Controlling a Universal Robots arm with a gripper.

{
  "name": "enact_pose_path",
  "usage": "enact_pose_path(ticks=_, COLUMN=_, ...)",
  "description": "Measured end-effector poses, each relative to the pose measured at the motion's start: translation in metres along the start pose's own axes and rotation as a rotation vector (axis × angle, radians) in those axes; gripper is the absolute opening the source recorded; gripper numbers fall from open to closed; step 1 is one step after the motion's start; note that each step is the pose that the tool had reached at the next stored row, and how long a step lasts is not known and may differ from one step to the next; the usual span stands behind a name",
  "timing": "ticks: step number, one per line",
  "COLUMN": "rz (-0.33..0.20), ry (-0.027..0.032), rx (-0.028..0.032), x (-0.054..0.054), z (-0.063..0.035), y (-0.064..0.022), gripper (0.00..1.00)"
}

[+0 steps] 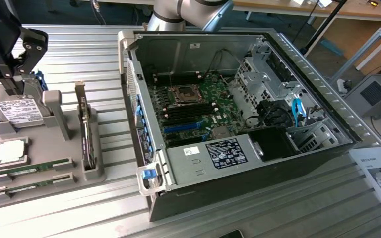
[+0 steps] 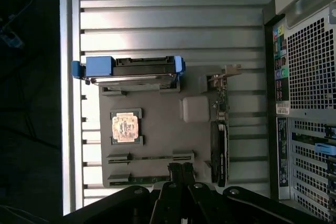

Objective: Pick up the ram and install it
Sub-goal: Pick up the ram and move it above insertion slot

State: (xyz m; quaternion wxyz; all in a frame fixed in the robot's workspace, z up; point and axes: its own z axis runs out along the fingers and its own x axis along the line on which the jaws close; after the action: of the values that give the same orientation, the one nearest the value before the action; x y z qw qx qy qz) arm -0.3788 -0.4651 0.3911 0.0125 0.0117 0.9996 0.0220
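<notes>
At the exterior view's left the black pincer [image 2: 181,169] hangs pointing down above a grey plastic tray [image 1: 51,148], fingers pressed shut on nothing. The ram [image 1: 29,169], two long thin green circuit-board sticks, lies flat in that tray, untouched; the open black computer case [image 1: 257,191] stands further right.

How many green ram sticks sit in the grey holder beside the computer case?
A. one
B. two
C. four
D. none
B: the farther ram stick and the nearer ram stick both sit in slots of the grey holder.
</notes>
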Motion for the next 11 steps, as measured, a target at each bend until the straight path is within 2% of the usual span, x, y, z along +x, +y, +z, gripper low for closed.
enact_pose_path(ticks=11, rz=-0.073, ry=0.0032, rx=-0.0018, x=-0.0006, z=0.0000, y=0.0000, gripper=0.11)
